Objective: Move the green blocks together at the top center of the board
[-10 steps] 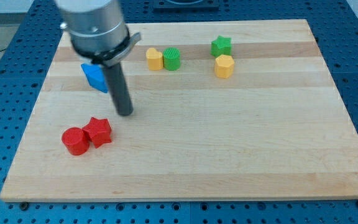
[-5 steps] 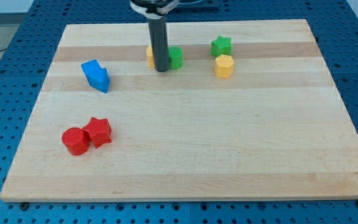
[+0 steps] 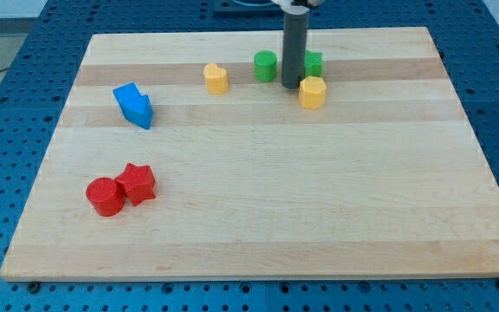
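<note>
Jaws are absent, only my tip [image 3: 292,85] is seen between the green cylinder [image 3: 265,66], now pushed rightward from the yellow block [image 3: 216,78], and the green star [image 3: 314,63], so the gap is nearly closed.

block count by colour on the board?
green: 2 (green cylinder, green block partly behind the rod)
yellow: 2 (yellow block, yellow hexagonal block)
red: 2 (red cylinder, red star)
blue: 2 (blue cube, blue triangular block)
total: 8

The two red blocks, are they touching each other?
Yes, the red cylinder and the red star sit pressed side by side near the view's bottom left.
</note>
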